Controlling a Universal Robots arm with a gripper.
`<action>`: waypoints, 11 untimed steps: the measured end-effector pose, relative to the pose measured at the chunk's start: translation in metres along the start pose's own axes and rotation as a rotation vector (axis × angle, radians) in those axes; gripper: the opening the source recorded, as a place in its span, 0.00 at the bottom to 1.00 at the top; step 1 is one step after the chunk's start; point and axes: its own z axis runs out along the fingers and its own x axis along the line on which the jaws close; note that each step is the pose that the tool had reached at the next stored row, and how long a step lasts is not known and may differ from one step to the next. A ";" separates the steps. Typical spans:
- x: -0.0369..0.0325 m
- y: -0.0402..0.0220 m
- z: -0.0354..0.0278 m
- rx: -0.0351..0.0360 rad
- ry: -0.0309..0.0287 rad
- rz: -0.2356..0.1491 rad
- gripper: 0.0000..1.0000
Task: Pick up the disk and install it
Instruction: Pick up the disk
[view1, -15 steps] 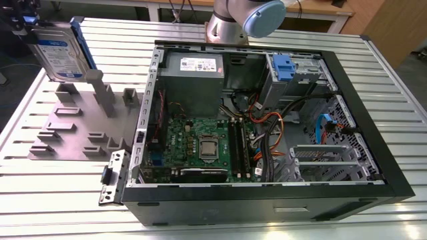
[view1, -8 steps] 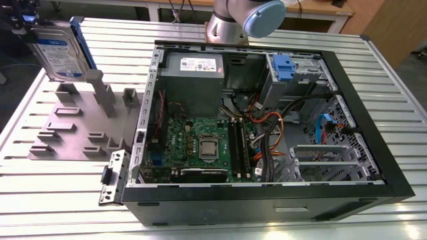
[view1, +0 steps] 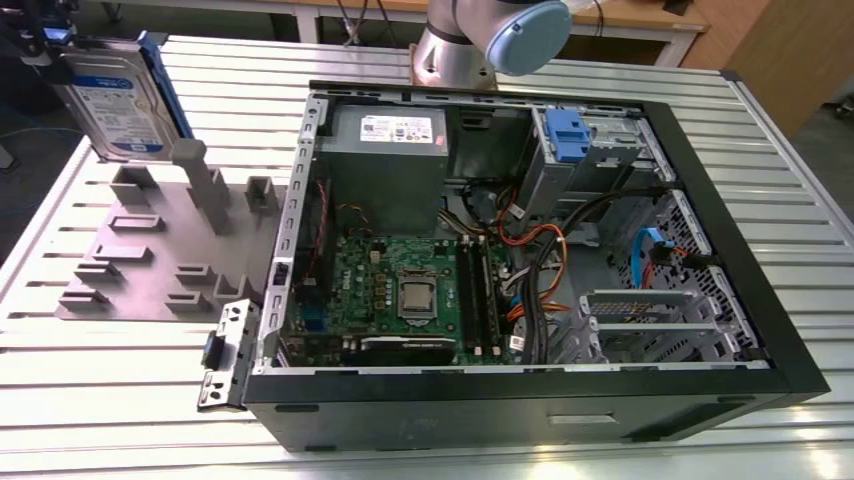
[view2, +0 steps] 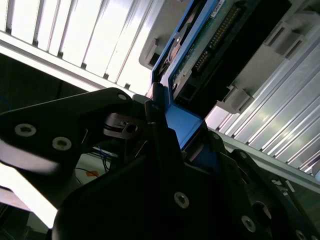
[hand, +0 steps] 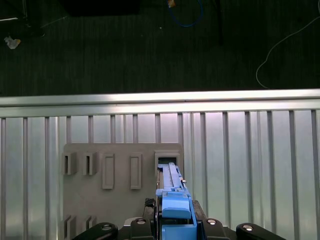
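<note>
While the fingers (view2: 159, 125) clamp its blue frame (hand: 175, 207), the disk (view1: 118, 100) stands upright at the exterior view's far left, at an end slot of the grey holder (view1: 147, 255) on the bench (view1: 107, 400); the open computer case (view1: 534, 405) sits toward that view's right.

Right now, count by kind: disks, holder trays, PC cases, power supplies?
disk, gripped by the tool: 1
grey holder tray: 1
open PC case: 1
power supply: 1
Total: 4
</note>
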 end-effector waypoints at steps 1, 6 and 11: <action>0.0000 0.0000 -0.0004 0.0000 0.0000 0.000 0.37; 0.0000 0.0000 -0.0022 0.0000 0.0000 0.000 0.37; 0.0000 0.0000 -0.0031 -0.0001 0.0001 0.000 0.37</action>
